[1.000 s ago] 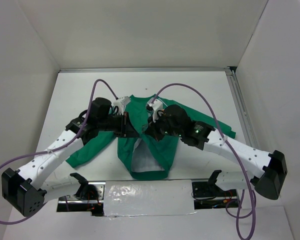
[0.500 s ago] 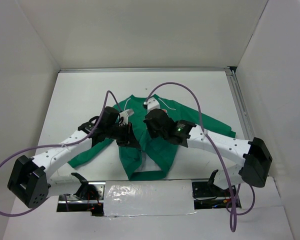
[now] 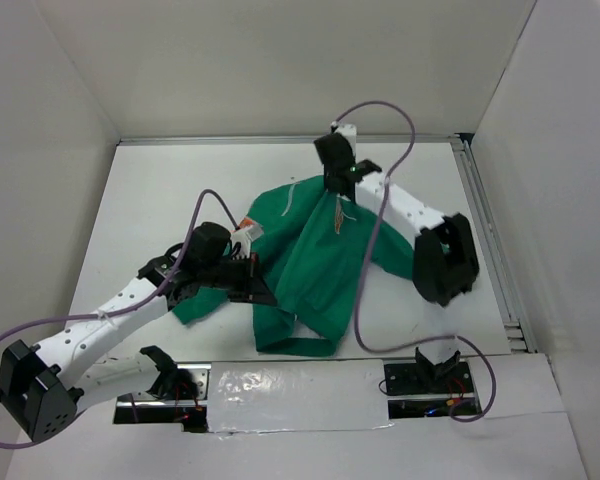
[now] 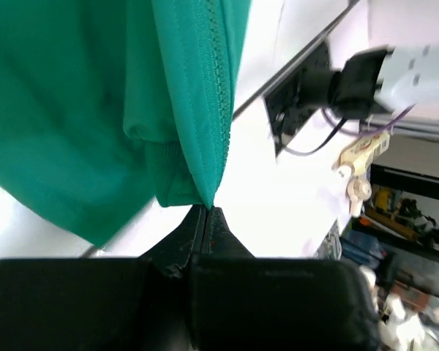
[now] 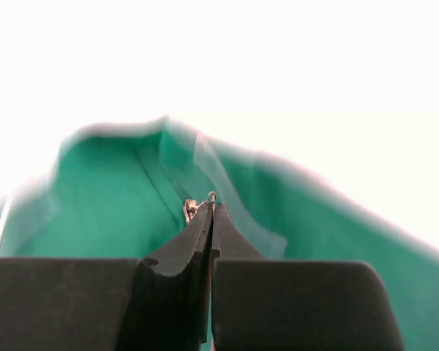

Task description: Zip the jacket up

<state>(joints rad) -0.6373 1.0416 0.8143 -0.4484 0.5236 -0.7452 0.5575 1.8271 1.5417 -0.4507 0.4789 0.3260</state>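
Green fabric sits mid-surface (image 3: 170, 190): the jacket (image 3: 320, 255) lies bunched there, its front lifted toward the far side. Your left end effector (image 4: 207, 214) is clenched, fingers pressed together on the lower end of the zipper tape (image 4: 218, 95), near the hem. Your right end effector (image 5: 211, 210) is likewise clamped tight, its tips pinching the small metal zipper pull (image 5: 192, 210) at the far end of the jacket front. A ridge of fabric runs between the two.

We see the green fabric jacket (image 5: 95, 212) blurred in right wrist view, cropped at top in left wrist.
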